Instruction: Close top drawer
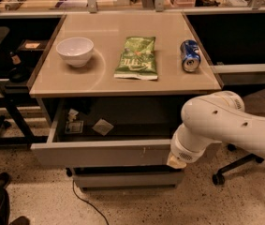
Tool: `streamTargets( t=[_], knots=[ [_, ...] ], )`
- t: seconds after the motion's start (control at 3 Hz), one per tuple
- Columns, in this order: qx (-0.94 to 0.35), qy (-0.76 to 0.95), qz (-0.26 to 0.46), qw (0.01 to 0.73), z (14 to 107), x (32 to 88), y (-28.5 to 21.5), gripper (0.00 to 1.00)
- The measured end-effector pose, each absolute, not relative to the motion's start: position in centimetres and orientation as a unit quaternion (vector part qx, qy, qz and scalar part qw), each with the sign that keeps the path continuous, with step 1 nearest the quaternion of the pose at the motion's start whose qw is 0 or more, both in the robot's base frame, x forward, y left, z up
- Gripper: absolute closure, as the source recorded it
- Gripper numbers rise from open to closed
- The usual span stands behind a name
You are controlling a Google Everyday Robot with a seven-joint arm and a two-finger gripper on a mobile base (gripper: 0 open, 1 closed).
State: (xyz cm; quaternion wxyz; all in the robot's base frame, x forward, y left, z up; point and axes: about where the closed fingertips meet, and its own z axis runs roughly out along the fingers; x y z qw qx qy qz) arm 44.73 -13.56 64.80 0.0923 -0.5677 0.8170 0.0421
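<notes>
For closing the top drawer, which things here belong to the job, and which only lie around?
Job:
top drawer, pulled open
gripper, at the drawer front's right end

Lying about:
white bowl, green chip bag, blue can, all on the tabletop
paper scraps inside the drawer

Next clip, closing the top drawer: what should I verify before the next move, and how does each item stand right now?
1. The top drawer is pulled out and needs pushing in: ok.
2. The pincer is at the right end of the drawer front: ok.
3. Pincer touching the front: cannot tell, the arm hides it.
4. Paper scraps lie inside, below the rim: ok.
5. Bowl, chip bag and can sit back from the table front edge: ok.
</notes>
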Motion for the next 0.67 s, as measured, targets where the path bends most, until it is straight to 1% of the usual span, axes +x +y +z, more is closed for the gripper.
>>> streamTargets(
  t=[0.33, 0.67],
  knots=[
    [-0.575, 0.812, 0.025, 0.098, 64.59, 47.53, -12.79, 1.0],
    [-0.575, 0.812, 0.025, 0.098, 64.58, 47.49, -12.79, 0.83]
  ],
)
